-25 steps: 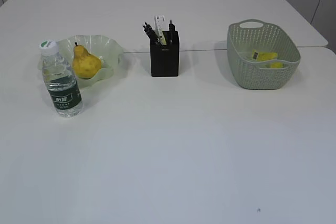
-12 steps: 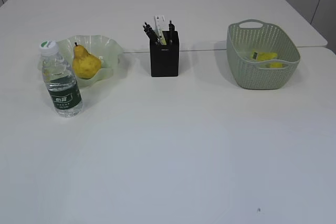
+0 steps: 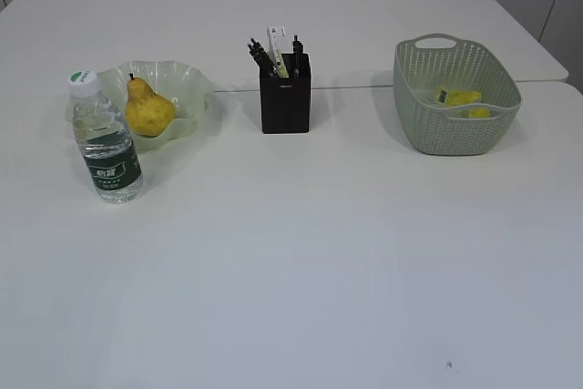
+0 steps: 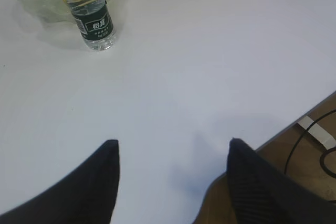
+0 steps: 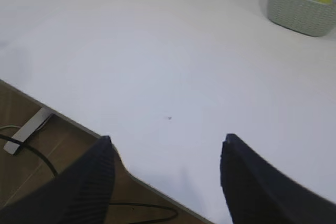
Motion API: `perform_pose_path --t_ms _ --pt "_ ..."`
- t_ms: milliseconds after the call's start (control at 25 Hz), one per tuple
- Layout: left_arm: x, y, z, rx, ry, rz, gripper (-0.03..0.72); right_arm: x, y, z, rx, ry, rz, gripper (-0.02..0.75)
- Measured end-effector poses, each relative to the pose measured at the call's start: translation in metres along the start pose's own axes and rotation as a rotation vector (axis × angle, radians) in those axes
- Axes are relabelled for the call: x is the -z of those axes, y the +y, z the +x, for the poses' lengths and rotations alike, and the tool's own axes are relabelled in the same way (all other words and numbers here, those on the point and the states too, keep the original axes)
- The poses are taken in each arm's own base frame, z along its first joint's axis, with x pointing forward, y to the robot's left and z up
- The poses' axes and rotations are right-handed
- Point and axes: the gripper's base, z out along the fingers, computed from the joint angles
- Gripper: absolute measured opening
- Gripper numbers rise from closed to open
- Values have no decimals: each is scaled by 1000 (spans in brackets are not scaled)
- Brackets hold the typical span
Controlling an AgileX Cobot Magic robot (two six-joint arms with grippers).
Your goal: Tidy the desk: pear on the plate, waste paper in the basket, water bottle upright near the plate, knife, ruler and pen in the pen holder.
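Exterior view: neither arm appears. On the desk, the plate lies toward the far left edge with the pear resting on it, stem up. The water bottle stands upright just beside the plate on its near side, cap on. The pen holder stands mid-desk toward the far edge, with several pens and a pale item protruding from its top; which is the knife or ruler cannot be told. The basket sits toward the far right edge, the waste paper inside it. The near half of the desk carries nothing in the way. Left wrist view: the left gripper hangs high over the near edge, angled down toward the tabletop, fingers spread wide apart with nothing between them. The bottle and plate lie far ahead, well apart from it. Brown floor and a dark cable show past the desk edge, unseen from outside. Right wrist view: the right gripper hovers likewise over the near edge, fingers wide apart and empty. The basket shows at upper right, the holder's base at top; a cable crosses the floor below.
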Motion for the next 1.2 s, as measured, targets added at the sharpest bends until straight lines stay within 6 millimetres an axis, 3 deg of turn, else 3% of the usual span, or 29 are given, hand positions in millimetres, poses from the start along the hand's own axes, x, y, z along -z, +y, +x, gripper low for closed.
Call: perform_pose_path --t_ms 400,800,1200 --pt "0 0 0 12 0 -25 456 0 -5 1 -25 7 56 498" --pt "-3 -2 -2 175 19 -307 454 -2 -3 -1 -149 20 256 498" --pt "-3 -2 -2 185 20 -321 454 -2 -3 -1 -155 20 261 497"
